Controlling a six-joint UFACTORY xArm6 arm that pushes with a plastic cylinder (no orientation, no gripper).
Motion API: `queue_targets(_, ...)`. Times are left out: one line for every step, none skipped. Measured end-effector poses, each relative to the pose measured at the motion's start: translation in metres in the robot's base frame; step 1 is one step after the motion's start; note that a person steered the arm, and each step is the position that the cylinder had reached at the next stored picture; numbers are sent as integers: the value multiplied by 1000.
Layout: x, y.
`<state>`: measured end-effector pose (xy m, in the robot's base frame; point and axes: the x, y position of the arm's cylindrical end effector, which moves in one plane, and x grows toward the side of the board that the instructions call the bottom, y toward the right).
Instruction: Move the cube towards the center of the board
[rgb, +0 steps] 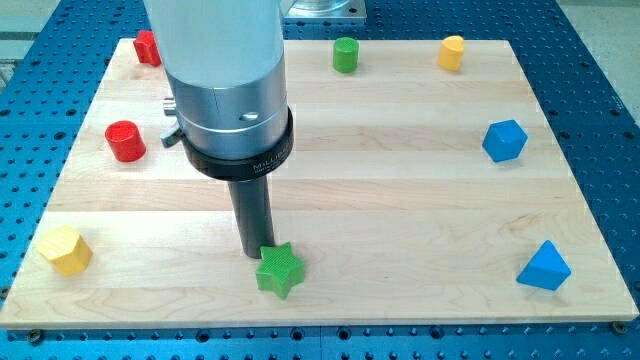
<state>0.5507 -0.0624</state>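
A blue cube (504, 140) sits near the board's right edge, a little above mid-height. My tip (255, 254) is at the lower middle-left of the board, far to the left of the cube. It touches or nearly touches the upper left of a green star block (279, 270). The arm's wide grey body hides part of the board above the tip.
A blue triangular block (544, 267) lies at the lower right. A yellow block (452, 52) and a green cylinder (345, 55) sit along the top edge. Red blocks are at the top left (148, 48) and left (126, 141). A yellow block (65, 249) is at the lower left.
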Motion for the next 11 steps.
queue_targets(0,-3)
queue_targets(-20,16)
queue_targets(-39,105)
queue_targets(-78,220)
queue_targets(-83,332)
queue_targets(-102,370)
queue_targets(-116,356)
queue_targets(-126,354)
queue_targets(-141,318)
queue_targets(-137,224)
queue_targets(-137,117)
